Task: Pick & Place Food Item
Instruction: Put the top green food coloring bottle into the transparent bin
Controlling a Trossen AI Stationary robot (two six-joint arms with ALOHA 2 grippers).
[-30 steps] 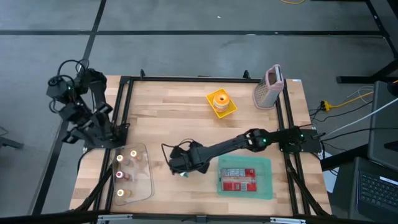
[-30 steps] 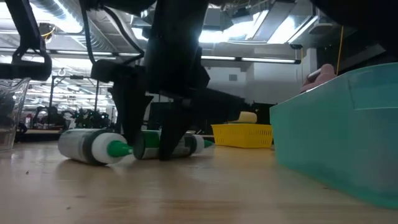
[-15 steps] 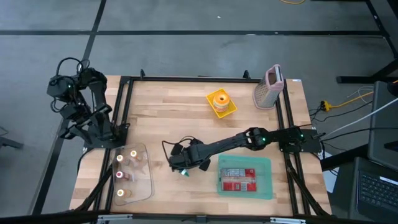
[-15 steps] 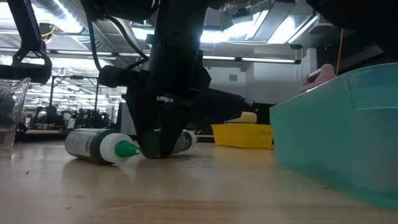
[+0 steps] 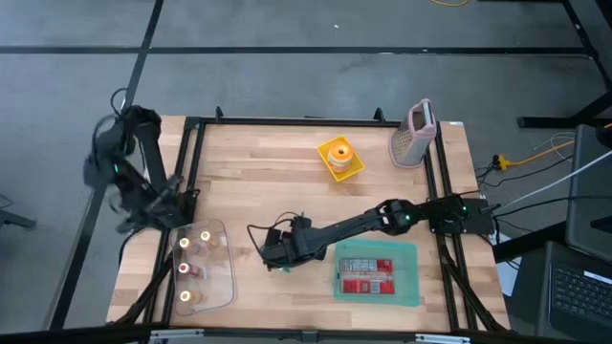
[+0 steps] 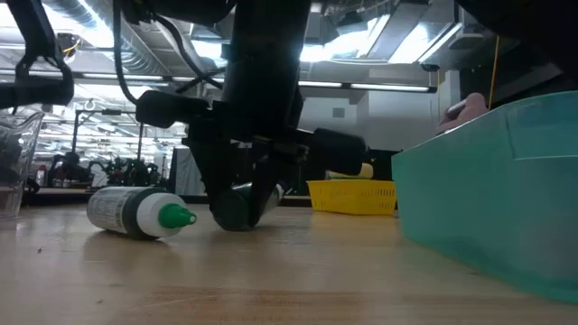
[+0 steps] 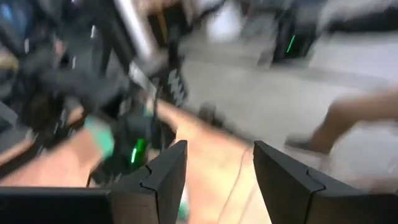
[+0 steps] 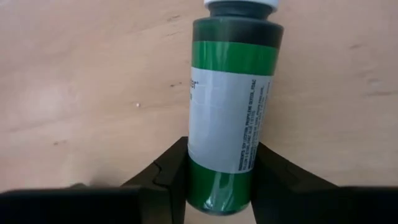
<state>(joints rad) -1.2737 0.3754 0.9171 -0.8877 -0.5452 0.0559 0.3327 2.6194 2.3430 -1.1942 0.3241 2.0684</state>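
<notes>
Two jaws of right gripper [image 8: 217, 177] clamp green bottle [image 8: 231, 93]

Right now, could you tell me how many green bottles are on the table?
2: one green bottle lies between the right gripper's fingers; a second green-capped bottle lies beside it. Others may be hidden.

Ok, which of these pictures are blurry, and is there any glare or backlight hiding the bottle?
Left wrist view: heavily smeared, only that arm's own fingers read crisply. Right wrist view: sharp, the green bottle and its label evenly lit. Low view: bright ceiling lights backlight the right gripper, leaving it a dark silhouette. High view: even light, only the left arm is blurred.
</notes>
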